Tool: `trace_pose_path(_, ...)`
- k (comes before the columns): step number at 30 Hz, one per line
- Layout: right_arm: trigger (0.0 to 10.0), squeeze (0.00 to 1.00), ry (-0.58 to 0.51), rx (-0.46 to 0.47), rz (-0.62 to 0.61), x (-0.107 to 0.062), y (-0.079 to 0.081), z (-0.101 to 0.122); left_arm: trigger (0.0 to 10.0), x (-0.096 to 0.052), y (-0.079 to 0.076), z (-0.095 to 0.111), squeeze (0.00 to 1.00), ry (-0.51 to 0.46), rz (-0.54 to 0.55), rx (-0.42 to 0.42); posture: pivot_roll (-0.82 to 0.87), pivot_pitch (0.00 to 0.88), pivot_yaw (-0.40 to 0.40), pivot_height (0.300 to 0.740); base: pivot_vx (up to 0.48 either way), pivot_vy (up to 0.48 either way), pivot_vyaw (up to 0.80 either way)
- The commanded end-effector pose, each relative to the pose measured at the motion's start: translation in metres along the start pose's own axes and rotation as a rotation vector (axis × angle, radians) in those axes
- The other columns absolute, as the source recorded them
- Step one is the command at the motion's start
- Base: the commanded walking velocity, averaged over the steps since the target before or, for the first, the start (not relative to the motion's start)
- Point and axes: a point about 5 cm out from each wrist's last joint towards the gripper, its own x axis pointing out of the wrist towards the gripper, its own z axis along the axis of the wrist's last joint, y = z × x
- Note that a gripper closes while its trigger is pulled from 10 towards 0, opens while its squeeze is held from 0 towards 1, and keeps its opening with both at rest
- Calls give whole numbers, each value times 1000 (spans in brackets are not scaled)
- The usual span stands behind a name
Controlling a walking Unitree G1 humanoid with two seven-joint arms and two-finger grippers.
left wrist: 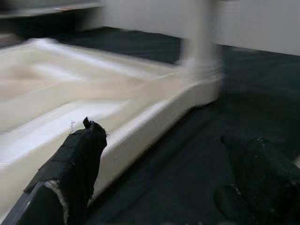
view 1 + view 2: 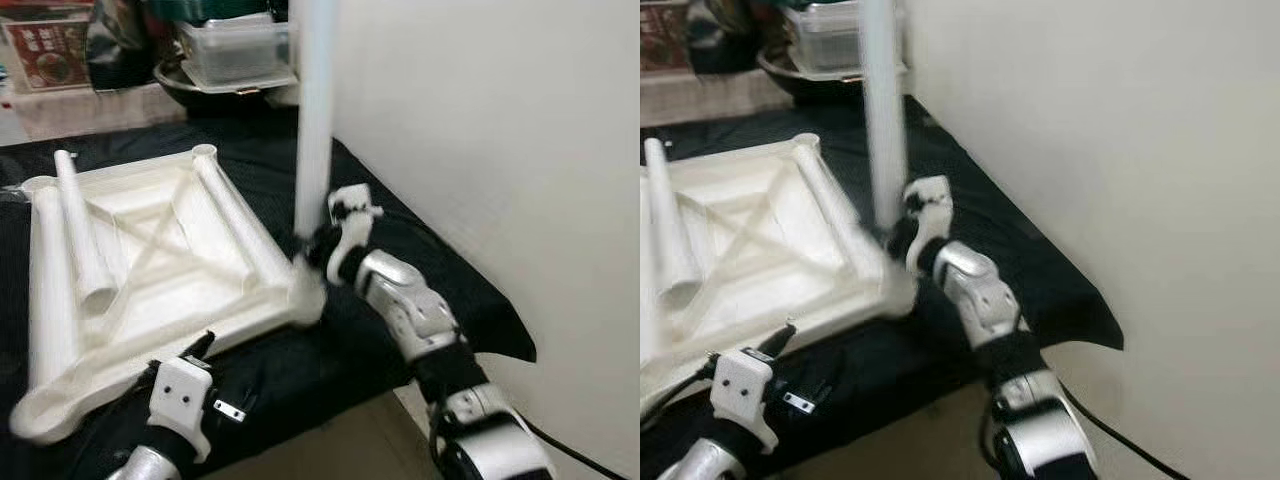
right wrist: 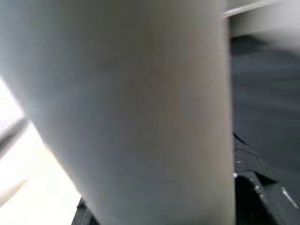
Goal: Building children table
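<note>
Nearest: left gripper (image 2: 205, 345), at the near edge of the tabletop (image 2: 170, 215), fingers (image 1: 77, 159) spread wide apart and holding nothing; one finger lies against the tabletop's near rim, the other over the black cloth (image 2: 400, 250). The left wrist view alone shows this gap.

Middle: white tabletop, upside down on the black cloth, ribbed underside up. One loose white leg lies in it, near its left side.

Right corner: upright leg (image 2: 315, 110) standing in the corner socket (image 2: 308, 295). Right gripper (image 2: 318, 245) is at its base; grip not discernible. The right wrist view is close on the leg's surface.

Far: clear lidded container (image 2: 235, 50) in a dark bowl (image 2: 205, 88); contents unreadable. White wall (image 2: 500, 150) on the right.
</note>
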Motion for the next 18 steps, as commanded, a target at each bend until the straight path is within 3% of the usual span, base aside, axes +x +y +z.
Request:
trace_pose_path(1, 0, 0, 139, 32, -271, -12, -35, -33, 10000, -3, 6, 0, 0, 13, 7, 28, 171, 0, -82, 740, 0, 0, 0)
trace_pose_path(2, 0, 0, 119, -7, -331, -22, -39, -36, 10000, -4, 8, 2, 0, 10, 6, 39, 165, 0, -79, 740, 0, 0, 0)
trace_pose_path(4, 0, 0, 138, -9, -317, -30, -32, -43, 10000, -4, 8, 3, 0, 6, 6, 45, 163, 0, -74, 740, 0, 0, 0)
trace_pose_path(5, 4627, 0, 155, 11, -206, -38, -12, -48, 10000, -3, 9, 5, 0, 1, 6, 48, 160, 0, -70, 740, 0, 0, 0)
trace_pose_path(7, 4627, 0, 155, 11, -206, -38, -12, -48, 10000, -3, 9, 5, 0, 1, 6, 48, 160, 0, -70, 740, 0, 0, 0)
trace_pose_path(8, 4627, 0, 155, 28, -139, -39, -3, -48, 10000, -2, 9, 5, 0, -1, 5, 47, 160, 0, -70, 740, 0, 0, 0)
trace_pose_path(9, 10000, 0, 119, 55, -38, -36, 13, -43, 10000, -1, 8, 5, 0, -4, 1, 45, 160, 0, -70, 740, 0, 0, 0)
trace_pose_path(10, 10000, 0, 60, 75, 56, -34, 26, -34, 10000, 0, 6, 5, 0, -8, -6, 46, 144, 0, -59, 740, 0, 0, 0)
trace_pose_path(11, 10000, 0, 60, 75, 56, -34, 26, -34, 10000, 0, 6, 5, 0, -8, -6, 46, 144, 0, -59, 740, 0, 0, 0)
trace_pose_path(12, 10000, 1000, 20, 85, 107, -33, 33, -27, 10000, 1, 6, 5, 0, -10, -11, 46, 144, 0, -59, 740, 0, 0, 0)
trace_pose_path(13, 10000, 1000, 20, 85, 107, -33, 33, -27, 10000, 1, 6, 5, 0, -10, -11, 46, 144, 0, -59, 740, 0, 0, 0)
trace_pose_path(14, 10000, 1000, -50, 102, 256, -32, 44, -10, 10000, 4, 6, 7, 0, -18, -16, 50, 141, 0, -62, 740, 0, 0, 0)
trace_pose_path(15, 10000, 1000, -50, 102, 256, -32, 44, -10, 10000, 4, 6, 7, 0, -18, -16, 50, 141, 0, -62, 740, 0, 0, 0)
trace_pose_path(16, 10000, 796, -102, 110, 402, -33, 51, 4, 10000, 5, 8, 9, 0, -25, -17, 55, 141, 0, -62, 740, 0, 0, 0)
trace_pose_path(17, 10000, 0, -139, 79, 621, -40, 57, 18, 10000, 6, 11, 11, 0, -33, -12, 62, 143, 0, -65, 740, 0, 0, 0)
trace_pose_path(18, 10000, 0, -154, 54, 769, -47, 60, 25, 10000, 6, 13, 13, 0, -38, -9, 66, 144, 0, -65, 740, 0, 0, 0)
